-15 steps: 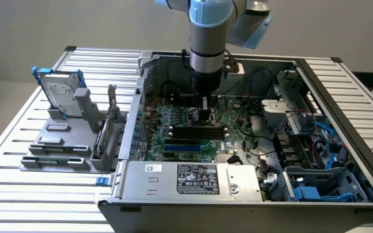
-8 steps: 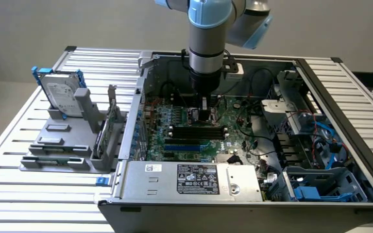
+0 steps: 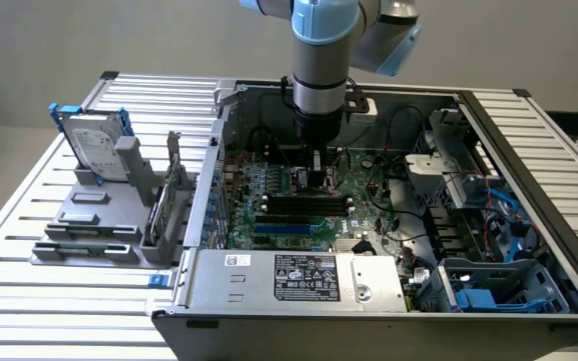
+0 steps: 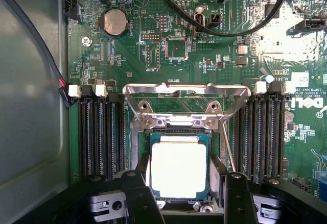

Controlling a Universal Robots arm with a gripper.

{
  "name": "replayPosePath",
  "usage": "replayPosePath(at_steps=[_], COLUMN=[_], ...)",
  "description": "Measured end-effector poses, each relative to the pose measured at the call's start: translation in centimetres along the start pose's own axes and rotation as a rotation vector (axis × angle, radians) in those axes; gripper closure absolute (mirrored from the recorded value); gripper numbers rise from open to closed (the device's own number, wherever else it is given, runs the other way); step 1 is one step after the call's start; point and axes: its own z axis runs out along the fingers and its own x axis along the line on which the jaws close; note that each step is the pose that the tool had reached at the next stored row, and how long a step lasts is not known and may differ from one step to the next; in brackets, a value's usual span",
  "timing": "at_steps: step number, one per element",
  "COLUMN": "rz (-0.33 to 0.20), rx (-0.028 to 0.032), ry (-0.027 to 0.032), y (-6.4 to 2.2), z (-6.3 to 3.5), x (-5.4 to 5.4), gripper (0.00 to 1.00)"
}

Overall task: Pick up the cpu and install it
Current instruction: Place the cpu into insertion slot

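square cpu (image 4: pixel 179 165) lies flat in the metal-framed socket (image 4: pixel 179 124), smooth silver lid up, edges parallel to the black ram slots (image 4: pixel 102 137); gripper (image 4: pixel 186 183) closed on it, fingers (image 4: pixel 137 193) flanking it.

cpu (image 4: pixel 179 170) | lying in socket (image 4: pixel 179 127) | load plate (image 4: pixel 180 89) open | claw (image 4: pixel 186 179) closed on cpu

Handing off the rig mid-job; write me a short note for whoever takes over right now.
Now: the tool is down inside the PC case, fingers closed on either side of the cpu.
Where: the cpu lies flat in the socket on the motherboard.
Done: cpu picked up and set into the socket.
Left: the metal retention frame stands open, not closed over the cpu.
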Motion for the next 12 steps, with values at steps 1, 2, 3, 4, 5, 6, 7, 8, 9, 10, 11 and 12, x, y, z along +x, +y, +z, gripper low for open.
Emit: replayPosePath(at_steps=[1, 2, 3, 4, 5, 6, 7, 8, 9, 10, 11, 12], rz=[0.0, 0.0, 0.0, 0.0, 0.0, 0.0, 0.0, 0.0, 0.0, 0.0, 0.0, 0.0], rx=[-0.0004, -0.0002, 0.0, 0.0003, 0.0004, 0.0004, 0.0003, 0.0004, 0.0003, 0.0004, 0.0003, 0.0004], ry=[0.0011, 0.0007, 0.0003, -0.0003, -0.0005, -0.0004, -0.0004, -0.0004, -0.0003, -0.0005, -0.0003, -0.0004], y=[0.01, 0.0, 0.0, 0.0, 0.0, 0.01, 0.02, 0.03, 0.04, 0.06, 0.08, 0.1], z=[0.03, 0.03, 0.02, -0.02, -0.08, -0.21, -0.39, -0.6, -0.83, -1.09, -1.41, -1.75], x=[0.0, 0.0, 0.0, 0.0, 0.0, 0.0, 0.0, 0.1, 0.1, 0.1, 0.2, 0.2], gripper=[0.44, 0.44, 0.44, 0.38, 0.38, 0.38, 0.38, 0.38, 0.38, 0.38, 0.38, 0.38])
